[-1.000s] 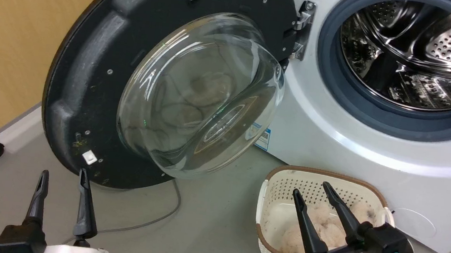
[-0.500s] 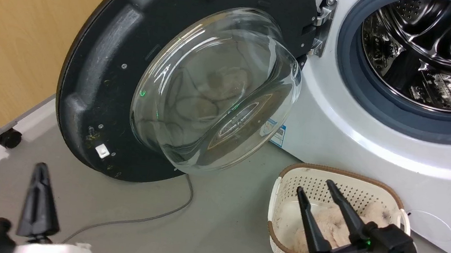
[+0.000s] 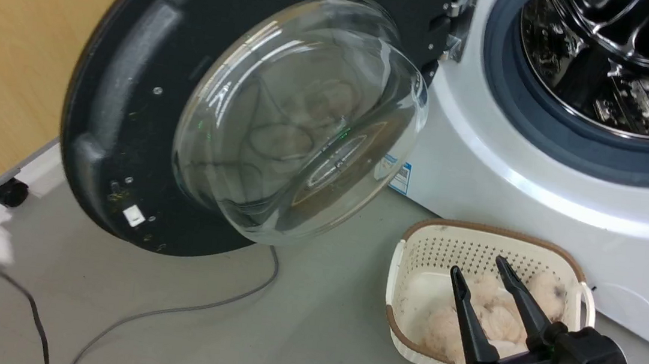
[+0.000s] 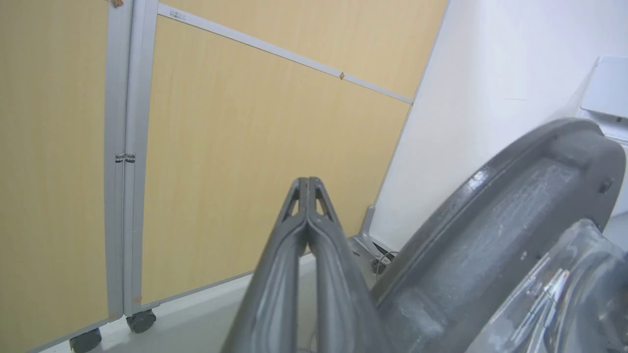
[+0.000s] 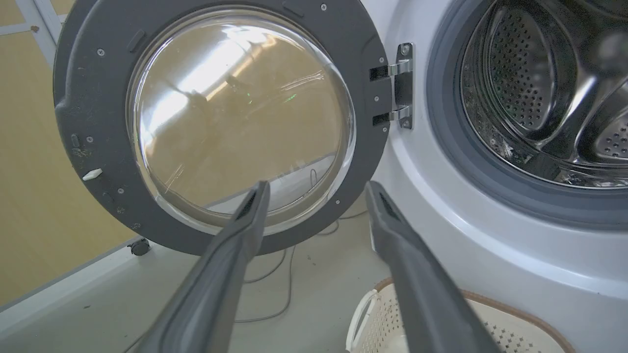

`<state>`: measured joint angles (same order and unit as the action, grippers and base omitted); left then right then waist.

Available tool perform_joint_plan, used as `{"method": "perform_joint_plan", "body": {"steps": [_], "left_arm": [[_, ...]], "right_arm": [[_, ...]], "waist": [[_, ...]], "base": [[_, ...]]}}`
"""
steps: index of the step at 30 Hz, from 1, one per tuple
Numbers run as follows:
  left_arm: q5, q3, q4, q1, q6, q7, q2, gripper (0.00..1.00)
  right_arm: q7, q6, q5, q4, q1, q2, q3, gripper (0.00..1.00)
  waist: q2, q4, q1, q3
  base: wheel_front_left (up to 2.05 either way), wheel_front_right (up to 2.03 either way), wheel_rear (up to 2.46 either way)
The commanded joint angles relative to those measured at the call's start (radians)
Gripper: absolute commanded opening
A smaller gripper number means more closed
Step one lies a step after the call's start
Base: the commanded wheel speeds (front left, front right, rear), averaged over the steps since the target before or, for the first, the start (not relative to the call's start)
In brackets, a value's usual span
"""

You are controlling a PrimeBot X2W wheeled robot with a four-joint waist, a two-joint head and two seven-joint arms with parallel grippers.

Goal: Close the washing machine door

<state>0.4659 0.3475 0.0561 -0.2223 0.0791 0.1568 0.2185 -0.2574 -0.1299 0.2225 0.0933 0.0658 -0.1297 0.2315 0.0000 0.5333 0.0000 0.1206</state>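
**Head view: door stands wide open, left arm a blur**

Head view catches the left arm as a smear at the lower left edge, and its fingers cannot be made out there. The tops of the door (image 3: 126, 64) and the drum (image 3: 613, 73) are cut off by the frame. The left wrist view shows the left claw (image 4: 307, 182) fully closed, fingertips pressed together on nothing. Its tips are clear of the door's black rim, which is on the right of that view.

The right claw (image 3: 476, 265) is spread wide and empty above the basket (image 3: 414, 246). Its fingers hide part of the pale fluffy lumps (image 3: 545, 286) inside.

The door is swung fully out to the left of the washer (image 3: 481, 180). It hangs from a metal hinge (image 5: 400, 86) on its right edge, glass bowl bulging towards the robot, with the grey gasket and steel drum exposed.

The basket sits on the grey floor (image 3: 314, 338) just in front of the washer. A thin cable (image 3: 166, 313) trails from under the door. Behind the door are a yellow panel (image 3: 15, 23) on casters (image 3: 10, 192) and a white wall (image 4: 490, 59).
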Motion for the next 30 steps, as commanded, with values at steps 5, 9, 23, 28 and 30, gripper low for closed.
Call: {"method": "perform_joint_plan", "body": {"steps": [5, 9, 23, 28, 30], "left_arm": [[0.308, 0.13, 0.172, -0.185, 0.018, -0.191, 0.049, 0.0], [0.46, 0.209, 0.293, -0.267, 0.001, -0.307, 0.091, 0.0], [0.775, 0.254, 0.445, -0.339, -0.083, -0.761, 0.082, 0.0], [0.793, 0.219, 0.399, -0.279, -0.072, -0.861, 0.065, 0.0], [0.801, 0.206, 0.372, -0.251, -0.071, -0.901, 0.057, 0.0]], "right_arm": [[-0.004, -0.001, -0.007, -0.012, 0.006, -0.011, 0.003, 1.0], [-0.004, -0.001, -0.008, -0.012, 0.017, -0.013, 0.005, 1.0], [-0.004, -0.001, -0.008, -0.011, 0.023, -0.009, 0.001, 1.0], [-0.004, -0.001, -0.005, -0.005, 0.017, 0.001, -0.009, 1.0], [-0.004, -0.001, -0.003, -0.003, 0.015, 0.004, -0.013, 1.0]], "waist": [[0.0, -0.045, 0.0, 0.037], [0.0, -0.069, 0.0, 0.052], [0.0, -0.11, 0.0, 0.045], [0.0, -0.123, 0.0, 0.023], [0.0, -0.13, 0.0, 0.013]], "base": [[0.0, 0.0, 0.0], [0.0, 0.0, 0.0], [0.0, 0.0, 0.0], [0.0, 0.0, 0.0], [0.0, 0.0, 0.0]]}}
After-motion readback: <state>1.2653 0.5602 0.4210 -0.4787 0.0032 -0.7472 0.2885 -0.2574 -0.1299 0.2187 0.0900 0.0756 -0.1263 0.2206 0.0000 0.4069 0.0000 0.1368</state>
